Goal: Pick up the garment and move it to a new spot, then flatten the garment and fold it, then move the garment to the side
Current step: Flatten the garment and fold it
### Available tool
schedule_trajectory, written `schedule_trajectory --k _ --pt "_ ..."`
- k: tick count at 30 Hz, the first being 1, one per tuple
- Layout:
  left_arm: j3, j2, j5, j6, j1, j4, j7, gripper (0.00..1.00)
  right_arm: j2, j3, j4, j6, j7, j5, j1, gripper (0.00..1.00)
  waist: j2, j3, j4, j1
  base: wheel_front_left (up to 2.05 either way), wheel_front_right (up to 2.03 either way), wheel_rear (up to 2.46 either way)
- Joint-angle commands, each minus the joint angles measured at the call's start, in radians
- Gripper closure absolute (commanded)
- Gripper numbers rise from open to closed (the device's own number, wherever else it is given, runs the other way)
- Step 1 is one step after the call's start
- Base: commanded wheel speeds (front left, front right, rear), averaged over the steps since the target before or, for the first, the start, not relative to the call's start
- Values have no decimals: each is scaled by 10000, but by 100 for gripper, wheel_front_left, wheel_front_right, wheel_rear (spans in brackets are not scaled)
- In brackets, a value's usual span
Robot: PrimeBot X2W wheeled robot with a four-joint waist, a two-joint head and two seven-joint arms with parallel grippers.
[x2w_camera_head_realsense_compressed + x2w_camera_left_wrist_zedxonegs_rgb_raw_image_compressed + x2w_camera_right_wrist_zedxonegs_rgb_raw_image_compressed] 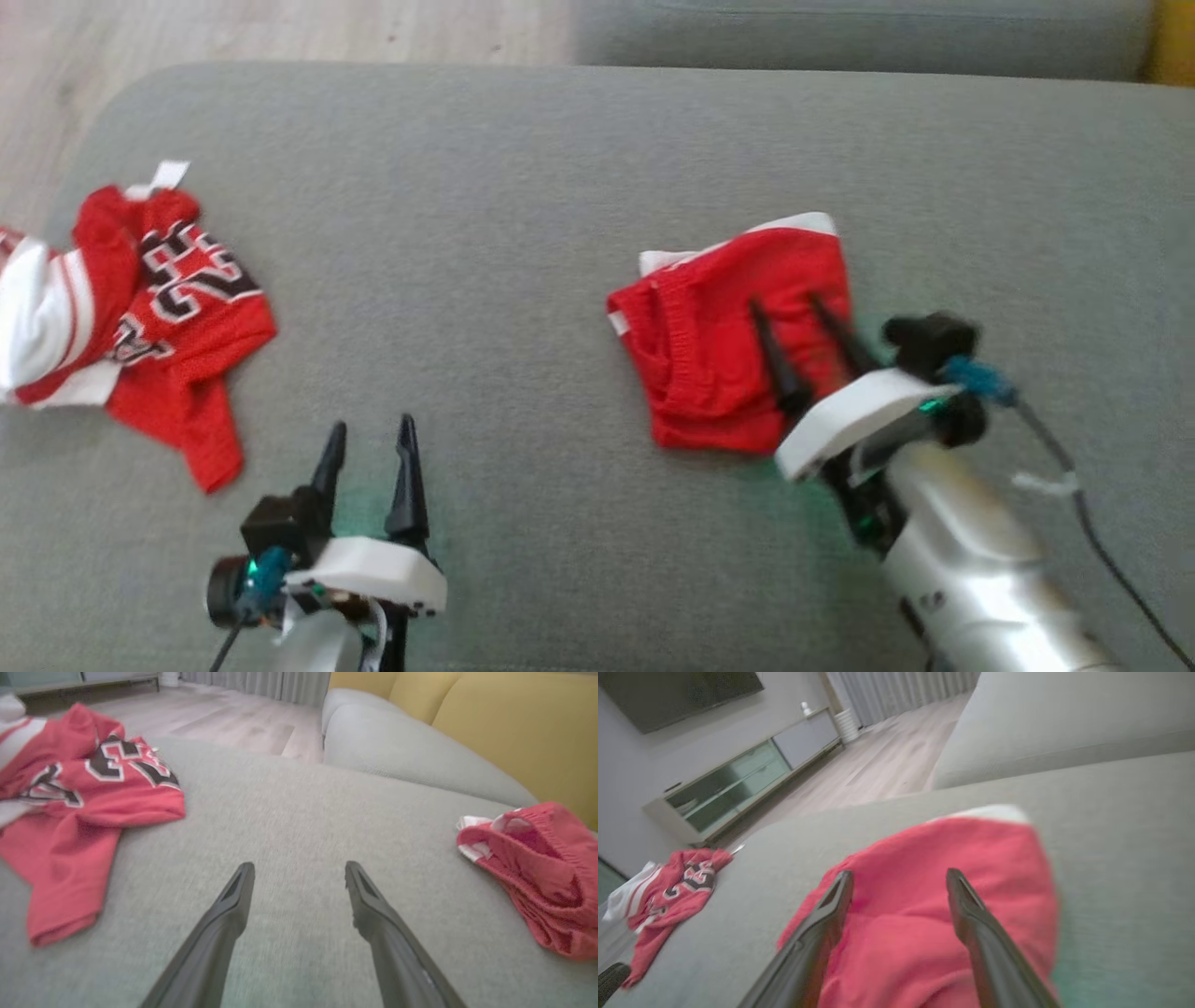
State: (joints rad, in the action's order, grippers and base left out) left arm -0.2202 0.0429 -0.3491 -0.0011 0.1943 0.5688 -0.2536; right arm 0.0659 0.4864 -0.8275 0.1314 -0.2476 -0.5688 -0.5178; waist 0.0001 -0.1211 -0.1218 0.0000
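Right pincer (pixel 782 301) spread above the folded red garment (pixel 700 364)

The garment lies roughly folded just under and ahead of its parted fingers, ungripped. The left pincer (pixel 372 425), also spread, hovers over bare cushion (pixel 523 233), with the garment well off to its right. Folding looks done. Moving it aside would call for closing on a layered edge.

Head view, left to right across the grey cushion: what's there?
In order: red and white jersey → left pincer → red shorts. The right pincer overlaps the shorts, so it is left out of the order.
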Motion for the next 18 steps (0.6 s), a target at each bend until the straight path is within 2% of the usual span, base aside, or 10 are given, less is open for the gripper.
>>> schedule_trajectory --k 1,5,9,13,18 --pt "441 74 233 82 134 -426 -82 0 -137 -279 500 -7 -133 345 -54 0 -1 89 278 0 0 0 0" --pt "792 74 920 166 -30 -974 -82 0 -126 -2034 1403 -7 -138 1954 709 0 -1 224 564 0 0 0 0" --pt "926 74 1360 229 -357 -1236 -82 0 -147 -3121 2115 -7 -139 3098 1562 0 -1 458 690 0 0 0 0" --pt "982 74 1545 237 -881 -1373 -82 0 -152 -3462 2503 -7 -140 3212 2363 0 -1 826 728 0 0 0 0" --pt "927 74 1549 245 -1548 -1407 -82 0 -154 -3351 2472 -7 -140 3248 3146 0 -1 1163 709 0 0 0 0"
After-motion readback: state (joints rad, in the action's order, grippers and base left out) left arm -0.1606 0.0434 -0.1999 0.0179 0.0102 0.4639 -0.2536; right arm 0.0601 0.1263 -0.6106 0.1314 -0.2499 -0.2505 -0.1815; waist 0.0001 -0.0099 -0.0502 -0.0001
